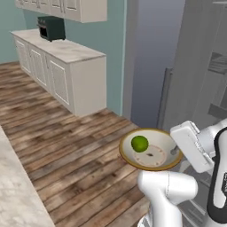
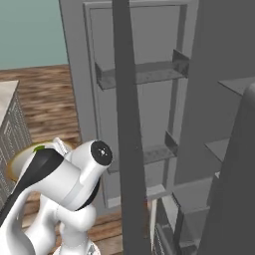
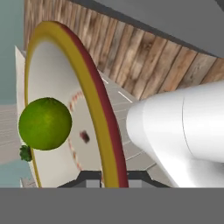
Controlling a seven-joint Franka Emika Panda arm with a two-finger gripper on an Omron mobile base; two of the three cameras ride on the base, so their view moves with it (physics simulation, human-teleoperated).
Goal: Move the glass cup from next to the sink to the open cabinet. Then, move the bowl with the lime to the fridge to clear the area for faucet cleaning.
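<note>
The bowl (image 1: 153, 157), golden-brown at the rim and cream inside, hangs in the air above the wood floor with the lime (image 1: 139, 143) resting in it. My gripper (image 1: 176, 151) is shut on the bowl's right rim. In the hand view the fingertips (image 3: 111, 177) pinch the rim of the bowl (image 3: 101, 109), and the lime (image 3: 45, 123) lies against the inside. The tall dark grey fridge (image 1: 195, 71) stands just right of the bowl. Its open door with racks (image 2: 144, 74) faces me, and an edge of the bowl (image 2: 17, 160) peeks out behind my arm.
A white cabinet run with a marble top (image 1: 66, 53) stands at the back left, carrying a dark appliance (image 1: 51, 27). A marble counter edge (image 1: 13, 190) lies at the lower left. A dark vertical bar (image 2: 127, 124) of the fridge crosses the right base view.
</note>
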